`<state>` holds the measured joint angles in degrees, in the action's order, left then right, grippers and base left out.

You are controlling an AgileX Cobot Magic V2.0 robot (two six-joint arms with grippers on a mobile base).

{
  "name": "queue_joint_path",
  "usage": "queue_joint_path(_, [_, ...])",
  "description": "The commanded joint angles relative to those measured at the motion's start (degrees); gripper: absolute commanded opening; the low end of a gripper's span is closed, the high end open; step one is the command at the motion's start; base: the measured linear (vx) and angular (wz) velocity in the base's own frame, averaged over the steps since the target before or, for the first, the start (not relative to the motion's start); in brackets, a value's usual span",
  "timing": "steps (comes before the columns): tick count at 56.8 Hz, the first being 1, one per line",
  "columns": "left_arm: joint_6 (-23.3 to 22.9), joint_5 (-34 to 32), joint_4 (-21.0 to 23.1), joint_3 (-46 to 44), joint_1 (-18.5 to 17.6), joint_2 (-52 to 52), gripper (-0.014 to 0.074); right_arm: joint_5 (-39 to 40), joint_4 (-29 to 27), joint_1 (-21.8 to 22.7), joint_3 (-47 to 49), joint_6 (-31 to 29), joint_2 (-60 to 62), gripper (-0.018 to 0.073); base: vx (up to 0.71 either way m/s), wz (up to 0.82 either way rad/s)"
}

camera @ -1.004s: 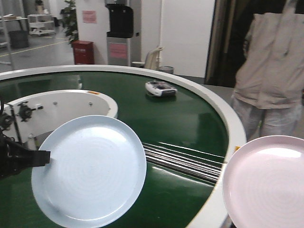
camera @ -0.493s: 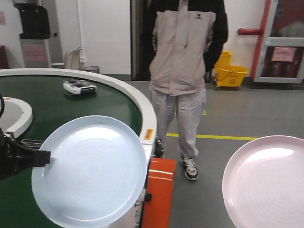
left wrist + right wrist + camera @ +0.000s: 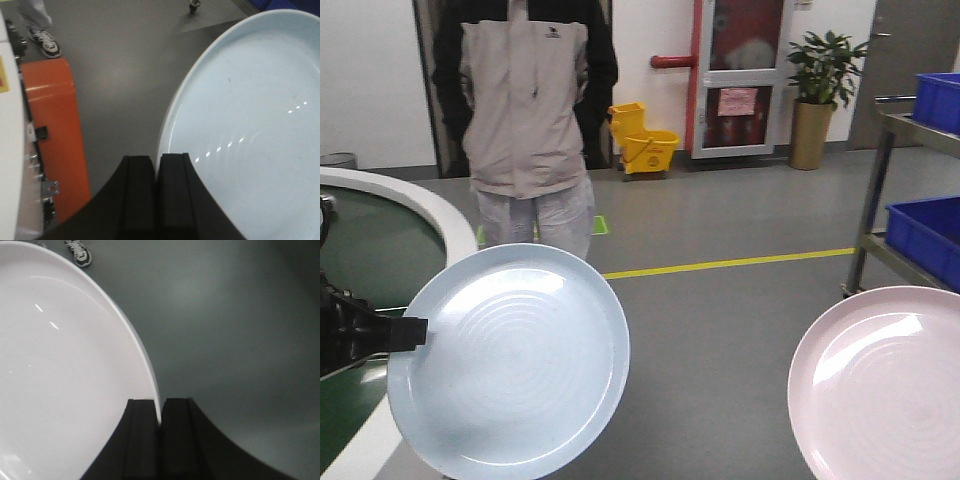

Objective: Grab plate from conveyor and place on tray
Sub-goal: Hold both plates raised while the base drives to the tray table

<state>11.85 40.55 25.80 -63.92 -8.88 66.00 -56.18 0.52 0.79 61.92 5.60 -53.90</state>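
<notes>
Left gripper [image 3: 415, 333] clamps blue plate [image 3: 510, 360] at its 9 o'clock rim, my right gripper [image 3: 160, 412] pinches pink plate [image 3: 880, 385] at rim.

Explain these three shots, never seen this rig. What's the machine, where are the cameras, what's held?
It is a two-armed robot on a wheeled base. The wide picture looks forward from its body; the other two come from cameras on each wrist, looking along the black hand. The left hand pinches the rim of a pale blue round plate; the right hand pinches a pale pink round plate. Both are held in the air, grey floor beneath. At far left is the edge of the ring-shaped dark green conveyor with a white rim. A person in a beige jacket stands beyond it. No tray is in view.
</notes>
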Motion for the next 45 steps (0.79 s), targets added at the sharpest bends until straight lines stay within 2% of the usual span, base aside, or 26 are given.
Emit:
queue_joint_path(1, [-0.4, -3.7, 2.0, -1.7, -0.3, -1.4, -0.0003, 3.7, 0.4, 0.3, 1.7, -0.5, 0.8, -0.001, 0.01, -0.55])
queue_joint_path(20, [-0.4, -3.7, 2.0, -1.7, -0.3, -1.4, -0.0002, 3.7, 0.4, 0.3, 1.7, -0.5, 1.6, -0.001, 0.1, -0.57])
queue_joint_path(45, [-0.4, -3.7, 2.0, -1.7, -0.3, -1.4, -0.0002, 3.7, 0.4, 0.3, 1.7, -0.5, 1.7, -0.001, 0.26, -0.47])
